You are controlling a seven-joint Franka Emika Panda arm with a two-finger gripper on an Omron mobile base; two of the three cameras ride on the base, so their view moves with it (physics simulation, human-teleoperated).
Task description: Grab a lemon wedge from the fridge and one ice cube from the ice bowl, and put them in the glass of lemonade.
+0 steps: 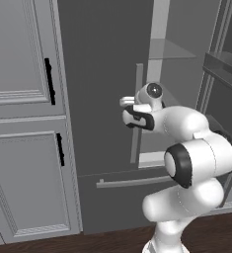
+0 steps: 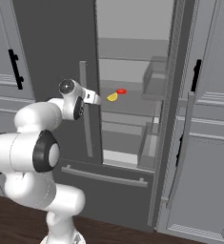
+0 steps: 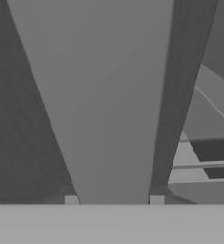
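A long light grey bar handle [image 3: 108,95] of the fridge [image 1: 102,74] is seen hard up against the hand camera, with the two small finger tips [image 3: 71,200] set on either side of it, so the gripper [image 2: 95,99] is closed partway around that handle on the left door. The right door stands open, and the lemon wedge [image 2: 112,97] is seen on a shelf [image 2: 132,102] inside, just beside a small red oval thing [image 2: 121,91].
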